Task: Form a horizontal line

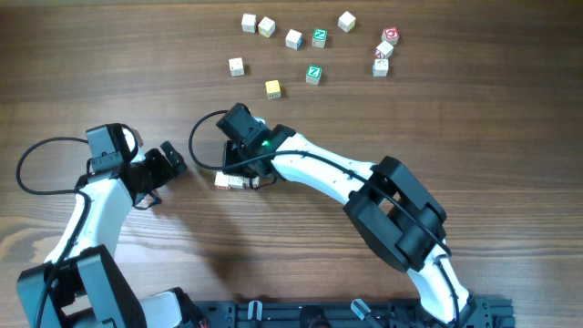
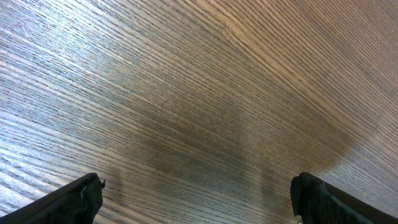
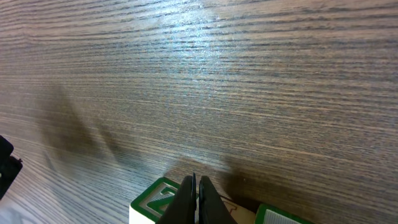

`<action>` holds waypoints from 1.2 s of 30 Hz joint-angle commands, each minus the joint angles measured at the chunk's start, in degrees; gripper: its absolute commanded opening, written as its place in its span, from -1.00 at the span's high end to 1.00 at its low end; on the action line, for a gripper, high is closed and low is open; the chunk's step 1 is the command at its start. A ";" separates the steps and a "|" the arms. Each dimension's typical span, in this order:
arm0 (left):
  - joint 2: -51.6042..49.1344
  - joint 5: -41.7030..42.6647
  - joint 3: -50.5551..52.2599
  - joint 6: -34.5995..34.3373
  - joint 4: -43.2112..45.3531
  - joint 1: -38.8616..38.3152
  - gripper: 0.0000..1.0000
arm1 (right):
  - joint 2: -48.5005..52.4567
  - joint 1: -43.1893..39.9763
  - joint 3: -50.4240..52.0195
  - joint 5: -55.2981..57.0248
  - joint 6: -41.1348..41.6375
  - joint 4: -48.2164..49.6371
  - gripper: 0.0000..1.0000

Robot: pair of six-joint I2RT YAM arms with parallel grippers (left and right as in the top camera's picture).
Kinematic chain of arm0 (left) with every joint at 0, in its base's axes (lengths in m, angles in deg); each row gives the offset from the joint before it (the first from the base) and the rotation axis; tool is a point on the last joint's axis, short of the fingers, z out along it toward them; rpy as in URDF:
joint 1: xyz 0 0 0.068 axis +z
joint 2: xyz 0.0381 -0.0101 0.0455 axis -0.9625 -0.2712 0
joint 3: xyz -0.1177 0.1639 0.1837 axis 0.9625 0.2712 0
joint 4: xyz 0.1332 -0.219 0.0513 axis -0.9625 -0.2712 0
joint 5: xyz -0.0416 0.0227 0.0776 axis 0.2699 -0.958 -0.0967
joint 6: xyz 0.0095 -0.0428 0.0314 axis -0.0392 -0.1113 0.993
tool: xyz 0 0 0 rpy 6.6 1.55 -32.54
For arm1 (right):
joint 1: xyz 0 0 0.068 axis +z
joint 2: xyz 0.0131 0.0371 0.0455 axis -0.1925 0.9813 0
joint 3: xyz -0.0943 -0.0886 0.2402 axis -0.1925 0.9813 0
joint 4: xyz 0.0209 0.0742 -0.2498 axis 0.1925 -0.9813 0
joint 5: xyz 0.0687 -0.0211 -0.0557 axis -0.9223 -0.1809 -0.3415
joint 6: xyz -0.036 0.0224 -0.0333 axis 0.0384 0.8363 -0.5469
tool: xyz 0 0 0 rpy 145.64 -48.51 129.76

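Wooden cubes making up the horizontal line sit near the middle of the counter, touching side by side. Their long axis runs left to right across the overhead view. Your right hand is directly over that row with its tips pinched together and nothing between them. Its wrist view shows green-edged cube faces right under the tips, though you cannot tell whether the tips press on them. Your left hand is spread wide and holds nothing. It hovers over bare wood to the left of the row, near it but apart, roughly in line with the row's axis. The loose cubes lie well apart on the far side. The right arm is the nearer one, so any nudge along the row probably belongs to it.
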 commanded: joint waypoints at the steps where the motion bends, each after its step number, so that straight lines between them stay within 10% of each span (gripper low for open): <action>1: 0.76 -0.13 0.26 0.13 -0.02 0.20 -1.00 | 0.55 0.46 0.15 -0.50 0.20 -0.24 0.91; 36: 0.76 -0.13 0.26 0.13 -0.02 0.20 -1.00 | 0.55 -0.26 0.13 2.75 0.11 0.26 0.91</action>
